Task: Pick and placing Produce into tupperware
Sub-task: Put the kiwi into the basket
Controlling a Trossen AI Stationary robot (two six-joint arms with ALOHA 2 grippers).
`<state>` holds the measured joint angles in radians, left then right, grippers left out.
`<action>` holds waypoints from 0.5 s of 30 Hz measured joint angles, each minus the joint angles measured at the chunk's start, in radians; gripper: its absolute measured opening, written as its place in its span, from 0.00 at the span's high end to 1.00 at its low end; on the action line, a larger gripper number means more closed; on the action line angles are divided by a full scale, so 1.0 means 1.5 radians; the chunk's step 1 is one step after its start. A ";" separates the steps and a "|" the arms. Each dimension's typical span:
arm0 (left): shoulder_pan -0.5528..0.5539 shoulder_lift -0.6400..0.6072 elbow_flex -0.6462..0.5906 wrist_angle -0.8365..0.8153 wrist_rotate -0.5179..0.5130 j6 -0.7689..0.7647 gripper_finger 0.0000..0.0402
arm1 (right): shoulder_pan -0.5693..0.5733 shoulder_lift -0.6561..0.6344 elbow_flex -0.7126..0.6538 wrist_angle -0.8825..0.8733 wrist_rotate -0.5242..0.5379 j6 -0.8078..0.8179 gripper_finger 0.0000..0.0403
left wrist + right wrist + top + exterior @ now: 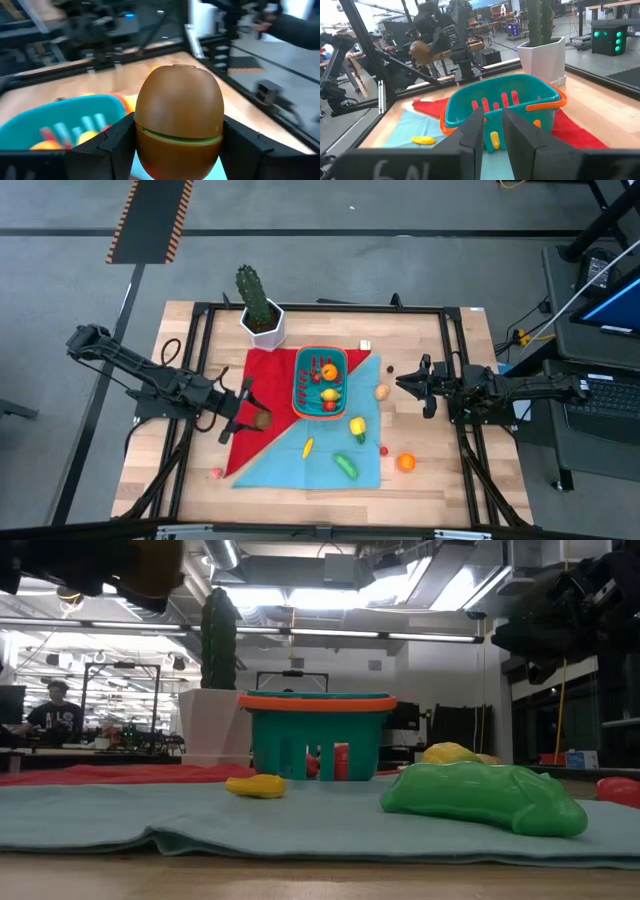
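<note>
Here, brown produce (pixel 179 120) between left fingers (pixel 107 145).

Pale wooden plank counter (pixel 430 480) — matt, visible grain, framed by dark metal rails (pixel 320 308).
Two-tone cloth mat, red and light blue (pixel 290 455) — soft, matt weave, slightly rumpled at its edge.
Teal rounded-rectangular plastic tupperware with orange-red rim (pixel 320 380) — smooth moulded walls with slots, mild sheen.
Brown egg-shaped plastic fruit with a green seam (pixel 179 122) — smooth, satin gloss.
Green lumpy plastic vegetable (pixel 480 798) — glossy, highlights showing.
Left pincer (pixel 175 145) — black, matt hard plastic fingers.
White hexagonal plant pot (pixel 262 326) — smooth, matt.
</note>
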<state>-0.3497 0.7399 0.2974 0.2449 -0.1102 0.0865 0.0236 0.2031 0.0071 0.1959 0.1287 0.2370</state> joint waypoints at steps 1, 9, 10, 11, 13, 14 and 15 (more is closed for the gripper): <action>0.003 0.000 0.000 0.004 -0.018 -0.008 0.44 | 0.000 0.000 0.000 0.000 0.000 -0.003 0.82; 0.050 0.032 0.000 0.030 -0.115 -0.091 0.44 | 0.000 0.000 0.000 0.001 0.006 -0.009 0.82; 0.060 0.044 0.000 0.038 -0.116 -0.092 0.44 | 0.000 0.000 0.000 0.001 0.006 -0.009 0.82; 0.071 0.057 0.000 0.053 -0.115 -0.092 0.44 | 0.000 0.000 0.000 0.001 0.006 -0.008 0.82; 0.093 0.085 0.000 0.086 -0.114 -0.092 0.44 | 0.000 0.000 0.000 0.001 0.006 -0.008 0.82; 0.105 0.100 0.000 0.104 -0.114 -0.091 0.44 | 0.000 0.000 0.000 0.001 0.007 -0.008 0.82; 0.117 0.116 0.000 0.120 -0.114 -0.090 0.44 | 0.000 0.000 0.000 0.001 0.007 -0.009 0.82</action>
<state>-0.1741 0.9139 0.2977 0.4250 -0.2810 -0.0484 0.0235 0.2028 0.0071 0.1978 0.1387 0.2241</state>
